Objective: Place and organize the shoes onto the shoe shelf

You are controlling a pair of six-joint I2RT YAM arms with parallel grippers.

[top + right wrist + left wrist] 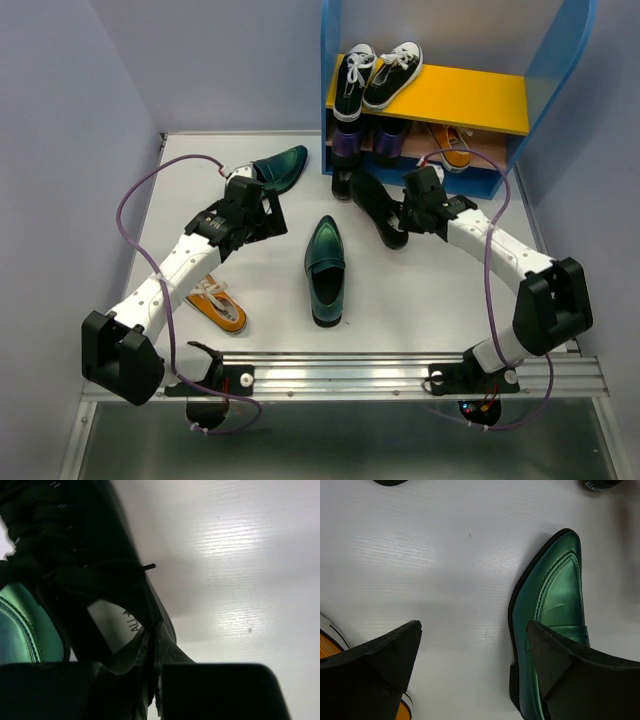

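The shoe shelf (566,70) stands at the back right; an orange sneaker (452,148) lies on its lower board. One green loafer (325,268) lies mid-table, also in the left wrist view (555,595); the other (281,167) lies behind my left arm. My left gripper (268,218) (474,627) is open and empty, with the mid-table loafer under its right finger. A second orange sneaker (216,304) (330,650) lies on the left. My right gripper (408,212) (155,665) is shut on the heel rim of a black low shoe (383,214) (75,555). The other black shoe (343,184) lies in front of the shelf.
Black sneakers with white laces (375,75) sit on the yellow upper board (470,98). Purple shoes (365,145) stand on the lower board at the left. Grey walls enclose the table's left, back and right. A metal rail (340,375) runs along the near edge.
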